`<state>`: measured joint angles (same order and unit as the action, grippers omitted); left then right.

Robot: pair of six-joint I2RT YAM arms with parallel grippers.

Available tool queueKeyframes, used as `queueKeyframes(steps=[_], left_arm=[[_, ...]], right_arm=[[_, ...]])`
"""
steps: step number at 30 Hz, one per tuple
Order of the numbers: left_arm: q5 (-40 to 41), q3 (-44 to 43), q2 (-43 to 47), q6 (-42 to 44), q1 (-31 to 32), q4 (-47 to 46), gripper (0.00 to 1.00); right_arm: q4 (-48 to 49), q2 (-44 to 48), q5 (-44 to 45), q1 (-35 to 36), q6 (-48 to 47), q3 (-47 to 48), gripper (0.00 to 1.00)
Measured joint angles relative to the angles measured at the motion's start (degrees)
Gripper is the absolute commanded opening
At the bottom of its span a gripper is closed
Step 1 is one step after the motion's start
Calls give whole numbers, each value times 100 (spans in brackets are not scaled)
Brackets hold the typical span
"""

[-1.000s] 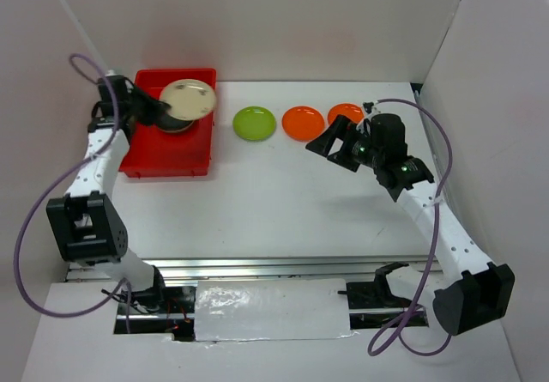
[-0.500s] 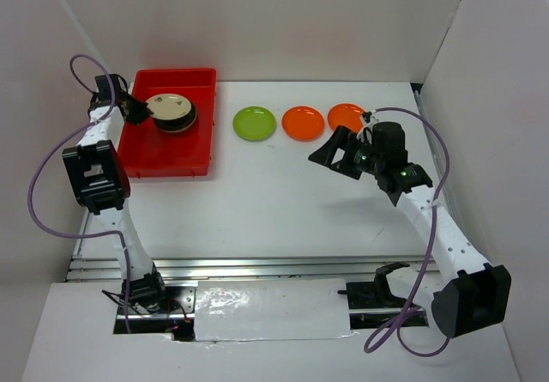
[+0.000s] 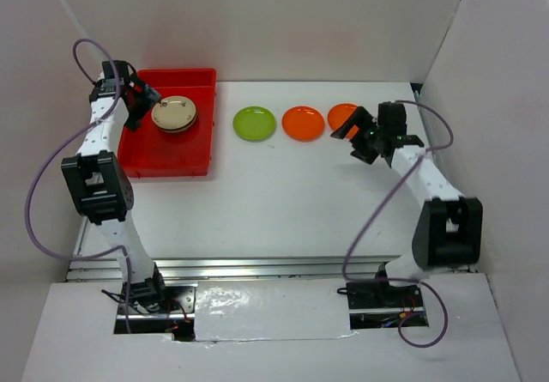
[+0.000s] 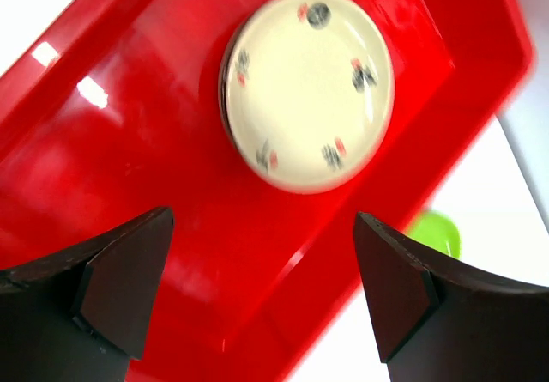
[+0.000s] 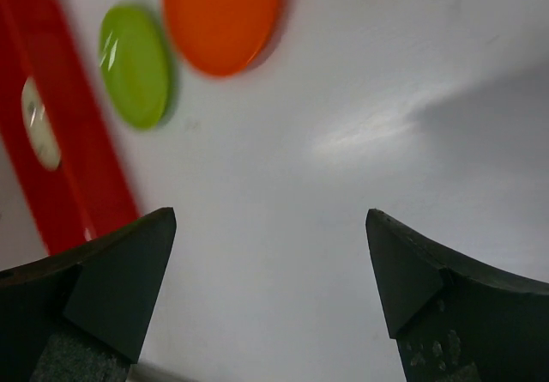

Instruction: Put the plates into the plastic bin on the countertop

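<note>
The red plastic bin (image 3: pixel 163 159) stands at the far left of the white countertop (image 3: pixel 274 202). A cream patterned plate (image 3: pixel 175 114) lies flat in the bin, with a dark edge showing under it. My left gripper (image 3: pixel 145 107) hovers open just left of that plate and holds nothing. In the left wrist view the cream plate (image 4: pixel 307 86) lies beyond the open left gripper (image 4: pixel 262 288), over the bin (image 4: pixel 129 142). A lime green plate (image 3: pixel 255 124) and an orange plate (image 3: pixel 303 123) sit right of the bin. My right gripper (image 3: pixel 353 139) is open and empty, partly covering a second orange plate (image 3: pixel 341 112).
White walls enclose the countertop on the left, back and right. In the right wrist view the open right gripper (image 5: pixel 270 288) is above bare countertop, with the orange plate (image 5: pixel 223 13), lime plate (image 5: pixel 135 64) and bin (image 5: pixel 77 176) beyond it.
My left gripper set the cream plate down in the bin, opened and drew back to the left. The right arm swung toward the back, over the rightmost orange plate.
</note>
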<state>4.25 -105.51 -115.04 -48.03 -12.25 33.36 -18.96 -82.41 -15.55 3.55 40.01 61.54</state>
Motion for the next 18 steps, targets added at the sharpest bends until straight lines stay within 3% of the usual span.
queueKeyframes(steps=[6,13,15,18], left_arm=[[-94,883,1604,229,149,485,99],[-946,1886,3139,1043,162,787,99],[-1204,1928,3235,1281,164,844,99],[-1364,2354,3510,1519,190,800,99]], right_arm=[[-98,-2009,568,-990,254,1093,100],[-472,-3547,584,-1161,212,2693,99],[-505,-3873,516,-1182,195,3128,96],[-575,-4297,380,-1252,184,3606,84]])
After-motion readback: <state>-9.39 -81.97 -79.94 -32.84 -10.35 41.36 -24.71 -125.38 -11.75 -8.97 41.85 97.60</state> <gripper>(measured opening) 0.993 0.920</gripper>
